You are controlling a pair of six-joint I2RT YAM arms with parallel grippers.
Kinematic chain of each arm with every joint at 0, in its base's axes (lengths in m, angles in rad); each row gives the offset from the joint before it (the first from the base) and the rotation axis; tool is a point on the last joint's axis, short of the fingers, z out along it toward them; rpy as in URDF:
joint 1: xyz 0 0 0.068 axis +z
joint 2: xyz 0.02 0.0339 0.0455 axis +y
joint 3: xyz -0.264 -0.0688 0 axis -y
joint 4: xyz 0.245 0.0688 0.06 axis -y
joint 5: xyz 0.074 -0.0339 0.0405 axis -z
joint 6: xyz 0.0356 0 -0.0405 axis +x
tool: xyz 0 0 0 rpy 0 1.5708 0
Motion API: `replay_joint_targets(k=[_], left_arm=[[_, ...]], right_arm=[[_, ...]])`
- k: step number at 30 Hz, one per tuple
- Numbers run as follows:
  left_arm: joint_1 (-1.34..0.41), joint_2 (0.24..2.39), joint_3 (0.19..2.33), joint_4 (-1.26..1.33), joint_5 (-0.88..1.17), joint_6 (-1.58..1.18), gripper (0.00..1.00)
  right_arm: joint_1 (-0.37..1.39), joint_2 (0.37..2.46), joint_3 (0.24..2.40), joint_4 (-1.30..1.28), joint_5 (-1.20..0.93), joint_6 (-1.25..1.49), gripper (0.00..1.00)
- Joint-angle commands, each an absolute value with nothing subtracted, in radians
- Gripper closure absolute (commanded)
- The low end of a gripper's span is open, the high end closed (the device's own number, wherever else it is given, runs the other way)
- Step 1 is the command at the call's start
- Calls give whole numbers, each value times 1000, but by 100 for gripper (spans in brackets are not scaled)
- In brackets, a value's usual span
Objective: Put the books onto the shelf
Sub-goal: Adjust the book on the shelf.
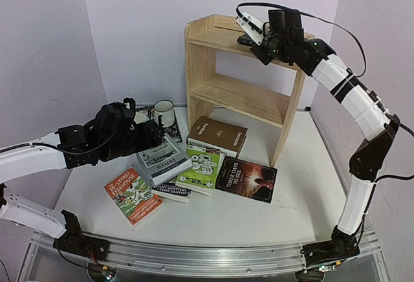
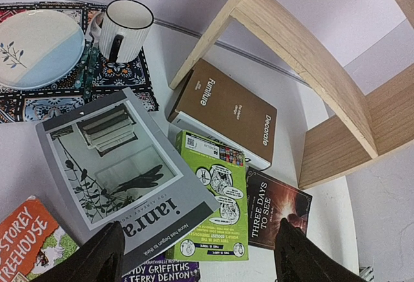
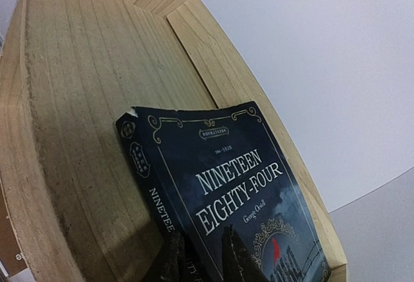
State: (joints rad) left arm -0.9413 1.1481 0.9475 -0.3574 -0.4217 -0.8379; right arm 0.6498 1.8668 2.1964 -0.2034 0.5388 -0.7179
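Between the left fingers (image 2: 97,256) the grey photo-covered book (image 2: 123,172) and green cartoon paperback (image 2: 217,198) lie touching and cover the tabletop (image 2: 165,62). Ahead, the thick brown-and-white book (image 2: 226,110) and pale pine shelf (image 2: 304,62) bar the way; ahead-left stands a white ribbed mug (image 2: 123,30). The dark "Nineteen Eighty-Four" paperback (image 3: 239,178) fills the gap between the right fingers (image 3: 173,256); the shelf's bare top board (image 3: 77,114) lies open to their left.

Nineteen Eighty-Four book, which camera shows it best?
The right wrist view: the Nineteen Eighty-Four book lies in the lower middle of the frame, title readable, on the shelf with the right gripper clamped on its near edge. The top external view gives only a dark sliver under that gripper; the left wrist view misses it.
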Motion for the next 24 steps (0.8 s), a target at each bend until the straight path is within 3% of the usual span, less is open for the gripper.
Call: replay_joint_targets(k=[1, 6, 9, 19, 24], left_arm=[[-938, 1142, 995, -333, -429, -834, 19], [-937, 1134, 988, -332, -428, -836, 19], [-937, 1133, 986, -333, -429, -839, 19], [-937, 1143, 989, -332, -425, -844, 19], [-938, 1157, 995, -331, -415, -844, 19]], right_arm=[[592, 1886, 2244, -167, 652, -683, 79], [589, 1881, 2241, -185, 624, -675, 72], [590, 1862, 2233, -207, 574, -642, 50], [602, 1752, 2228, -282, 405, -490, 44], [671, 1644, 2133, -318, 224, -450, 43]])
